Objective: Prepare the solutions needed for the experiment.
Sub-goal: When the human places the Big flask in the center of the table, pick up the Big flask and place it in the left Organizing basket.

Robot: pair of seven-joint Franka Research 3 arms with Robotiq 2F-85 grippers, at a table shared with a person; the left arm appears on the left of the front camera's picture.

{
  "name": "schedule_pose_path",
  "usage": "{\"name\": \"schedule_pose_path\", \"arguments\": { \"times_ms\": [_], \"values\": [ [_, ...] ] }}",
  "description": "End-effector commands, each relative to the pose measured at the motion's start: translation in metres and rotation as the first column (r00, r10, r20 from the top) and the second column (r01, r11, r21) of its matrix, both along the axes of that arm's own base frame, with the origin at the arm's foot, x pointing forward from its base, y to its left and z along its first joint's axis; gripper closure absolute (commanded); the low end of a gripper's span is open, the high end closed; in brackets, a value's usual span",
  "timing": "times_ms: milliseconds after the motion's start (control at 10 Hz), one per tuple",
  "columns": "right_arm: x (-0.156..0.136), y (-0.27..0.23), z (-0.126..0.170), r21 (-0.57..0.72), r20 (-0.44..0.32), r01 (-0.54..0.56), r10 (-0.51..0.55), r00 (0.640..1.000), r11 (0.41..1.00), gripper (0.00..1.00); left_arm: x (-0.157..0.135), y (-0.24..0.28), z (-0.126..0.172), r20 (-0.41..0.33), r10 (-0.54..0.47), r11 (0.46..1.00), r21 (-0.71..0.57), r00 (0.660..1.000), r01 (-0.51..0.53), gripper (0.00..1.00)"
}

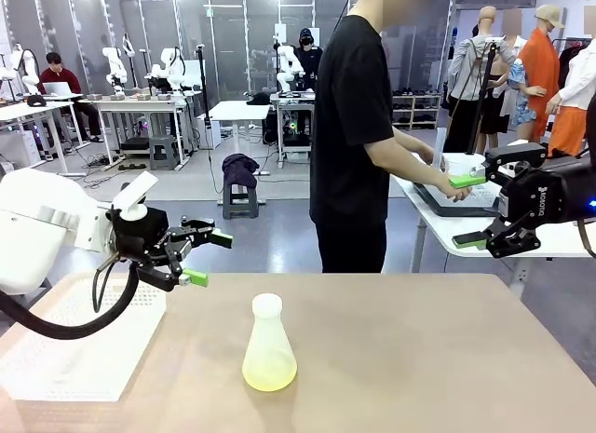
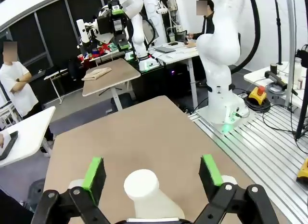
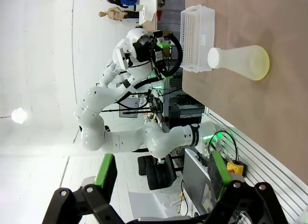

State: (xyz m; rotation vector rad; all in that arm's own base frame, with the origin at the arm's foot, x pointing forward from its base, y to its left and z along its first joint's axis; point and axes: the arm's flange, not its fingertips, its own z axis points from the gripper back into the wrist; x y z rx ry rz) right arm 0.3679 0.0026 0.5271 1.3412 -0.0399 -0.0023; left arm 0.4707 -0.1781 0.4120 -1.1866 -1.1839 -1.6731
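While left hand (image 1: 209, 258) gapes empty, flask (image 1: 269, 358) untouched

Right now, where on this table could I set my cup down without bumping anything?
The right half of the table, from the flask to the right edge, is bare. The strip between flask and far edge is free. The left is crowded: a white tray, with the open left gripper hovering by it.

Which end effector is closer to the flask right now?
The left end effector, hovering close by the flask; the right end effector hangs much farther off.
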Motion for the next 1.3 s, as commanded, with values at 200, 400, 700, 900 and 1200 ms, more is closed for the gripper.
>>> {"name": "schedule_pose_path", "arguments": {
  "times_ms": [200, 400, 700, 900, 1200],
  "values": [
    [-0.001, 0.0, 0.002, 0.007, 0.009, -0.004, 0.004, 1.0, 1.0, 0.04, -0.002, 0.0, 0.005, 0.003, 0.005, 1.0, 0.009, 1.0, -0.005, 0.0],
    [-0.001, 0.0, 0.002, 0.007, 0.009, -0.004, 0.004, 1.0, 1.0, 0.04, 0.0, 0.0, 0.0, -0.001, 0.001, 1.0, 0.0, 1.0, -0.001, 0.0],
    [-0.001, 0.0, 0.002, 0.007, 0.009, -0.004, 0.004, 1.0, 1.0, 0.04, 0.026, -0.028, -0.034, -0.059, -0.062, 0.998, -0.026, 0.996, 0.061, 0.0],
    [-0.001, 0.0, 0.002, 0.007, 0.009, -0.004, 0.004, 1.0, 1.0, 0.04, 0.036, -0.03, -0.042, -0.065, -0.061, 0.997, -0.061, 0.996, 0.057, 0.0],
    [-0.001, 0.0, 0.002, 0.007, 0.009, -0.004, 0.004, 1.0, 1.0, 0.04, 0.057, -0.034, -0.072, -0.088, -0.125, 0.991, -0.069, 0.988, 0.119, 0.0]
  ]
}}
